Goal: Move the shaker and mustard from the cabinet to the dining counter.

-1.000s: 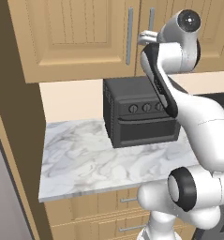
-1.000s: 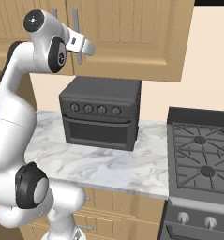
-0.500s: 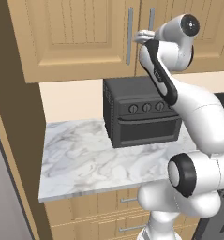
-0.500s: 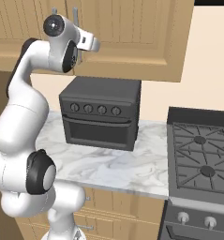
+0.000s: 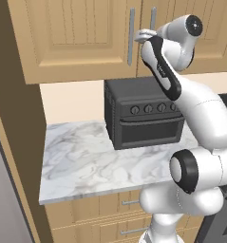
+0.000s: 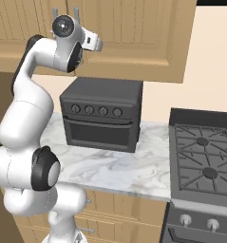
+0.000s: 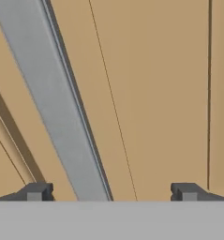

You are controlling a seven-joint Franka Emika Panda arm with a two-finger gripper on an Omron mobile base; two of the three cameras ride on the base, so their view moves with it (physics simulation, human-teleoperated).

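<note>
Wooden cabinet (image 5: 81, 38) doors seen closed, hand (image 7: 111, 191) held wide apart at a silver handle (image 7: 57, 108), nothing gripped, black oven (image 6: 103, 114) on tabletop (image 5: 86, 161) below

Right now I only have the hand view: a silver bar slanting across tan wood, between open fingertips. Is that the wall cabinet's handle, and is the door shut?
Observer: Yes. The light wooden wall cabinet has two panelled doors, both shut, with two vertical silver bar handles side by side where the doors meet.
Operator: Which one am I on?
Observer: The open gripper sits at the pair, at about mid-height. I cannot tell which bar it is on.
Operator: Anything below the arm?
Observer: A black countertop oven stands on a small white marble countertop, under the cabinet.
</note>
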